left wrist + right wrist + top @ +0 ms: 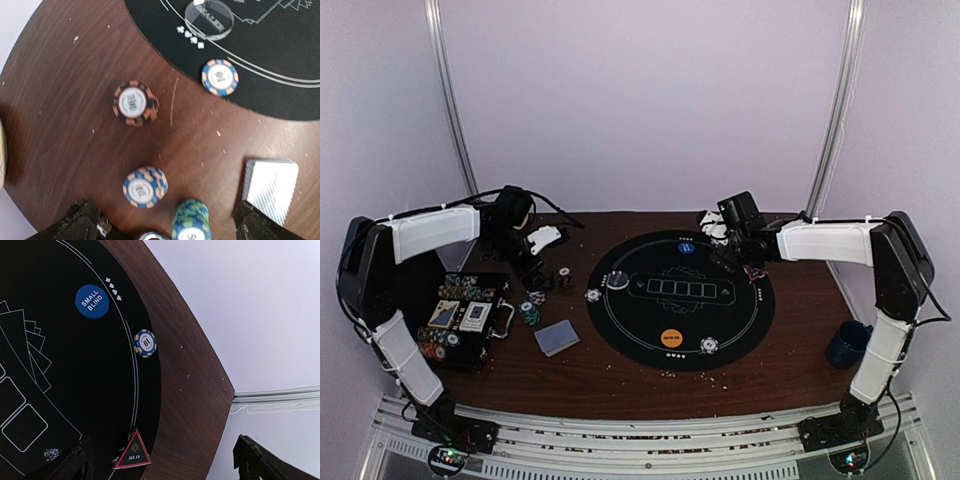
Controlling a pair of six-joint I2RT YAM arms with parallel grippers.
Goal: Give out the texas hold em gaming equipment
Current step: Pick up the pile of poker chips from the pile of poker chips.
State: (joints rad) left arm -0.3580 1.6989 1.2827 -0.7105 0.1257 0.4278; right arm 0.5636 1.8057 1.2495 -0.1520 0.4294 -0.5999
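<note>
The left gripper (165, 222), jaws wide apart and empty, hovers over chip stacks (135, 103) at nine o'clock of the mat (745, 322), card deck (270, 187) at eight. The right gripper (165, 460), likewise spread, hangs at one o'clock near the blue disc (92, 301).

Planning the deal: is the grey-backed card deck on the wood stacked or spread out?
Stacked: the grey-backed card deck lies as one squared pile, backs up, no cards fanned.

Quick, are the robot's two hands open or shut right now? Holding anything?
Left gripper: open, holding nothing.
Right gripper: open, holding nothing.
</note>
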